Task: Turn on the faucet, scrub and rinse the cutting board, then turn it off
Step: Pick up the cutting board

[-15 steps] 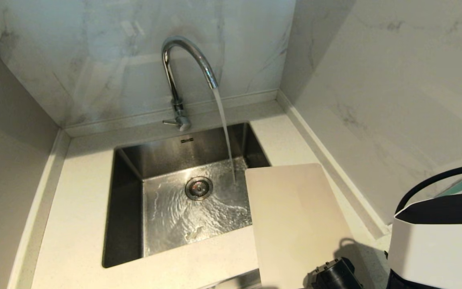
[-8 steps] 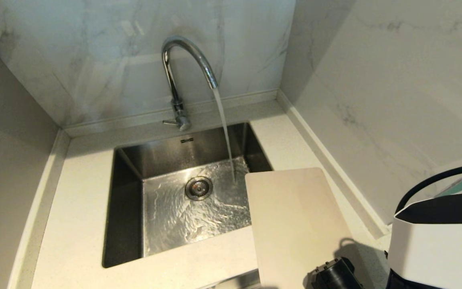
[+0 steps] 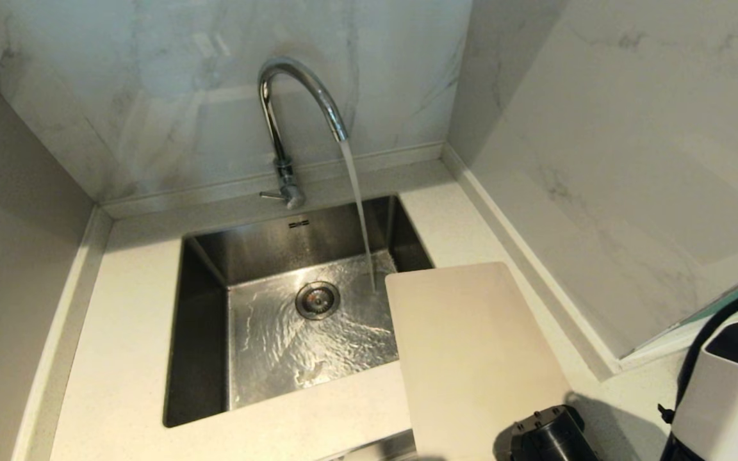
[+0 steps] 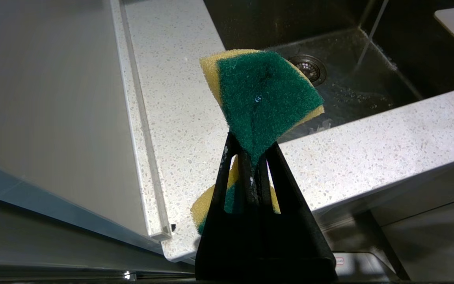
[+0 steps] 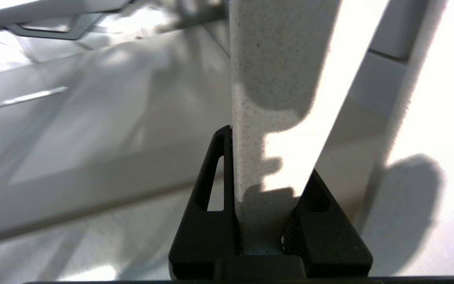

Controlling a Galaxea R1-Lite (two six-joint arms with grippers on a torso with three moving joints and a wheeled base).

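Observation:
The chrome faucet (image 3: 292, 70) is running, and its stream (image 3: 359, 211) falls into the steel sink (image 3: 202, 333). The beige cutting board (image 3: 471, 358) lies over the counter right of the sink, its far left corner jutting over the basin beside the stream. My right gripper (image 5: 268, 154) is shut on the near edge of the board (image 5: 274, 79); its black wrist (image 3: 548, 438) shows at the board's near right corner. Outside the head view, my left gripper (image 4: 250, 144) is shut on a green-and-yellow sponge (image 4: 264, 94), raised in front of the counter's near left corner.
The faucet's side lever (image 3: 276, 195) points left at its base. Marble walls close in behind and to the right. The white body of my right arm (image 3: 728, 403) fills the lower right corner. Speckled counter (image 3: 119, 320) surrounds the sink.
The right arm's white body has dropped toward the lower right and its wrist has shifted slightly right. The board's far end has swung a little left, toward the stream. Water keeps running.

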